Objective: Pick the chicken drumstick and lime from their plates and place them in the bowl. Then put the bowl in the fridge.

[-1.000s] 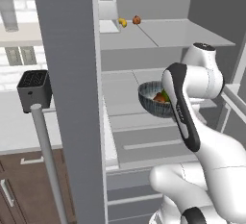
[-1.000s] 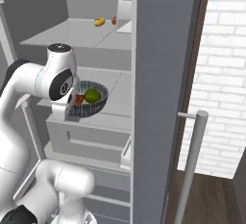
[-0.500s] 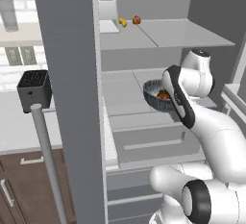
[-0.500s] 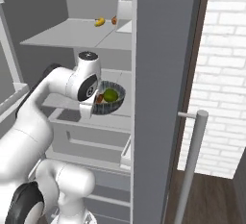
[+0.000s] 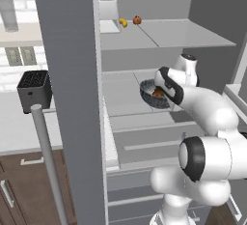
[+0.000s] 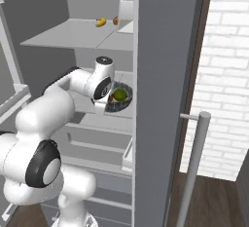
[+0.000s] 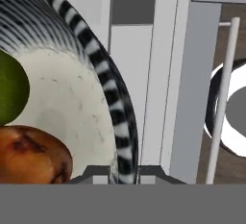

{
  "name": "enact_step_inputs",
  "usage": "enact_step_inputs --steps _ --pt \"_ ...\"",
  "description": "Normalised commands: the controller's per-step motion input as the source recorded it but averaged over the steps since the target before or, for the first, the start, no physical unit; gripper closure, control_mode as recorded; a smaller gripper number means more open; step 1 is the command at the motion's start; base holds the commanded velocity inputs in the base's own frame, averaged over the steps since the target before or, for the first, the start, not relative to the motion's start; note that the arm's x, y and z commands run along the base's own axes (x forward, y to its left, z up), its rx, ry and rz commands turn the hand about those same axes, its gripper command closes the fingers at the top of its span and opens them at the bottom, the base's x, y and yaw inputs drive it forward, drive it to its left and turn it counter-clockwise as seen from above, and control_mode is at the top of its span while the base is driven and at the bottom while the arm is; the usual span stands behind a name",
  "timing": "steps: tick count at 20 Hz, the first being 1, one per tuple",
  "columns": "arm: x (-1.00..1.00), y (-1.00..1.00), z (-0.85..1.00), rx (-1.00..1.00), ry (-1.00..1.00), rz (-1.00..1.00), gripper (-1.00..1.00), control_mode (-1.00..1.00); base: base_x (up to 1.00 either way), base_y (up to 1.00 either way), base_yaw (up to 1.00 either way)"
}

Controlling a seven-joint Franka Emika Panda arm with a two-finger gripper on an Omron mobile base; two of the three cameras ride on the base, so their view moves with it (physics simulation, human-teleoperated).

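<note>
Pincer (image 7: 126, 172) is clamped tight on the rim of the bowl (image 7: 72, 103), one tip inside the wall and one outside, so the whole bowl hangs off that single edge grip. You can see the lime (image 7: 12, 91) and the chicken drumstick (image 7: 31, 155) sitting in it, touching each other near the held side, so loading looks done and this is the fridge part. From the base cameras the bowl (image 5: 153, 95) is already inside the fridge (image 5: 72, 98), over the middle shelf (image 5: 125, 86) and under the upper shelf with the small fruit on it. What matters next, I'd say, is the drop: the bowl extends away from the pincer toward the back of the compartment, with the shelf just beneath it. I can't tell whether its base is touching the shelf yet or a bit above. In the right view it looks slightly tipped (image 6: 118, 97), so I'd guess it needs levelling and lowering before letting go.
</note>
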Motion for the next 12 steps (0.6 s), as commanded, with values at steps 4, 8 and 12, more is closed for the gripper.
enact_step_inputs --steps 4,8,12 --pt "0.3 0.0 -0.44 0.0 -0.09 0.0 1.0 -1.0 0.0 0.0 0.0" --pt "0.4 0.0 -0.44 0.0 -0.14 0.0 1.0 -1.0 0.0 0.0 0.0" --pt "0.49 0.0 -0.16 0.0 -0.11 0.0 1.0 -1.0 0.0 0.0 0.0"
